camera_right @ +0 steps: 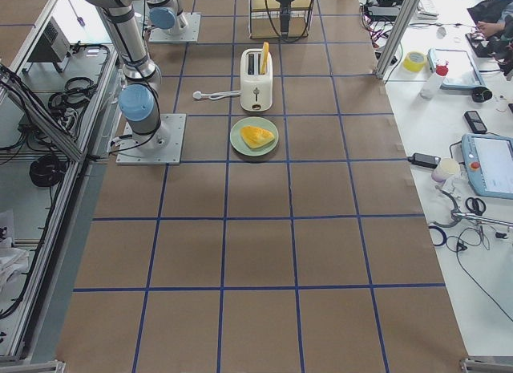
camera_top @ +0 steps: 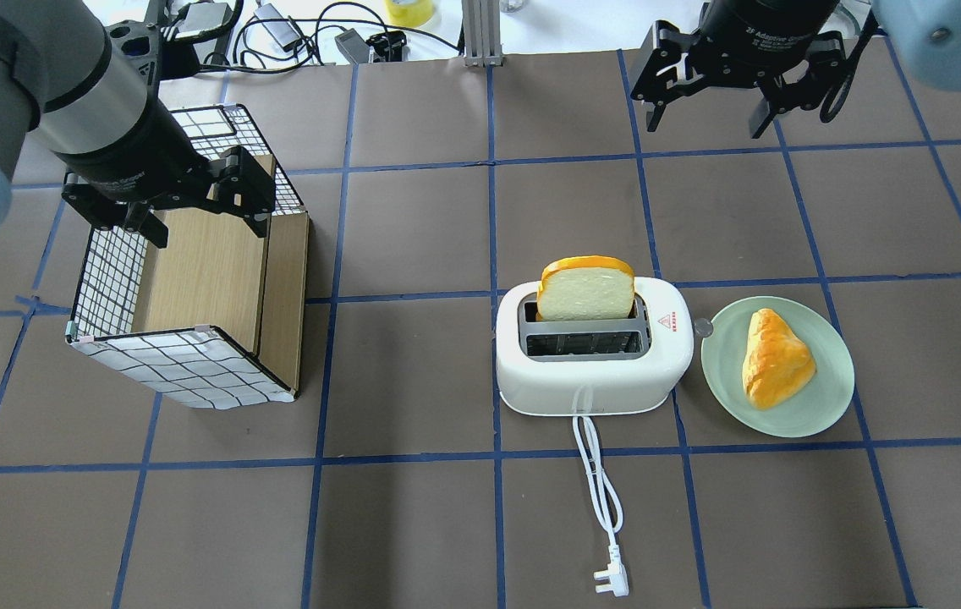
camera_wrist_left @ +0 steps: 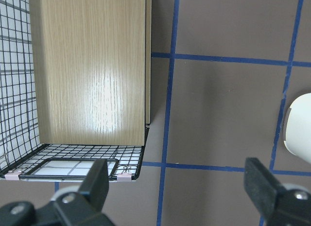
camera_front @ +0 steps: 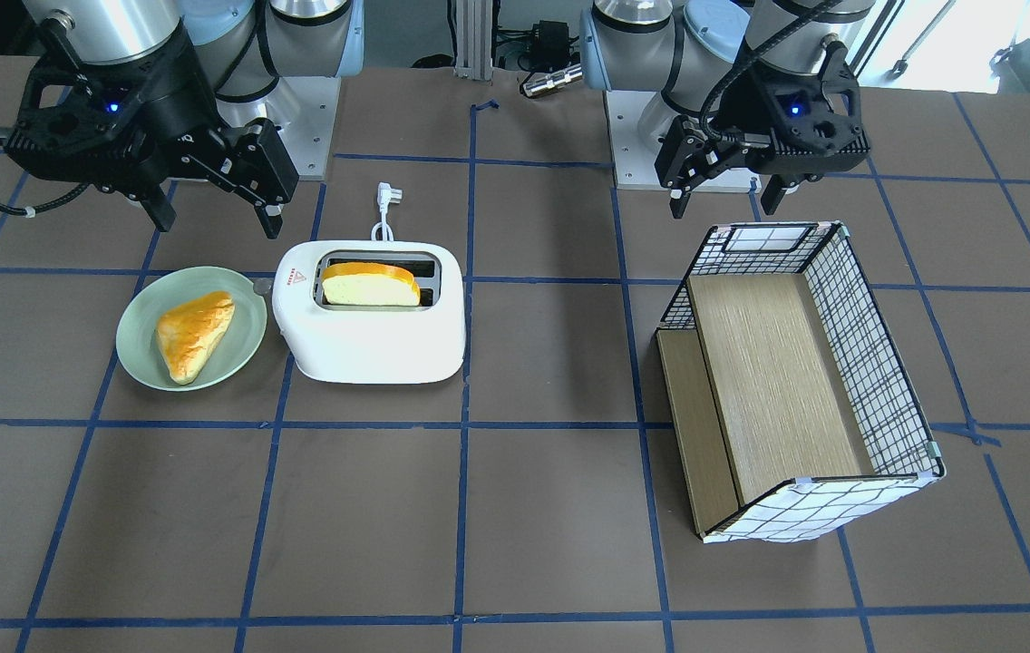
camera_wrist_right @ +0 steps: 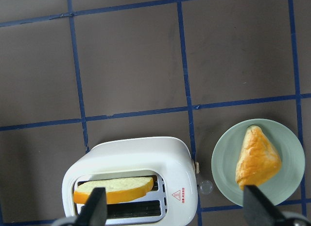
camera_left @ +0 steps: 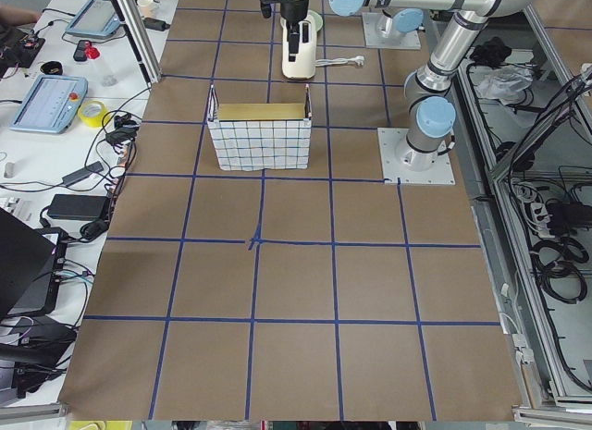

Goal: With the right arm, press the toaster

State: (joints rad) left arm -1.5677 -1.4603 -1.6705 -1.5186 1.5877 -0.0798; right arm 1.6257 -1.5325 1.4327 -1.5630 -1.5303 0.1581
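While the toaster (camera_top: 590,359) sits upright on the desk (camera_top: 413,524), roughly mid-desk between the basket (camera_top: 100,279) and the plate (camera_top: 836,397), nothing touches it yet. The right tool (camera_top: 705,118) hangs high and well apart from it, jaws spread wide with nothing between them. The wrist view shows both of its fingers (camera_wrist_right: 95,206) at the frame edge, with the toaster below. The left tool (camera_top: 208,222) is also open and empty, over the basket.

Handling, as a judgement: the toaster is a smooth white plastic shell, likely light for its bulk, rigid and a bit slippery. Any sideways shove could skid or rock it on the desk, and the loose cord (camera_top: 595,457) won't hold it. No need to grasp the body.

The contact spot is the lever (camera_top: 703,326), a small grey knob on the end facing the plate. It looks like a sprung slider, so the push should go straight down along the end wall, with one fingertip or with the jaws brought together. It is a small target and may slip off a rounded pad.

Clearance is tight. The knob sits just beside the plate rim, nearly touching in the overhead view, so a finger coming down may clip the plate, which holds a pastry (camera_top: 775,357).

The bread (camera_top: 586,292) stands tall out of the slot farther from the robot. It looks soft, so keep the tool clear of it. The other slot is empty.
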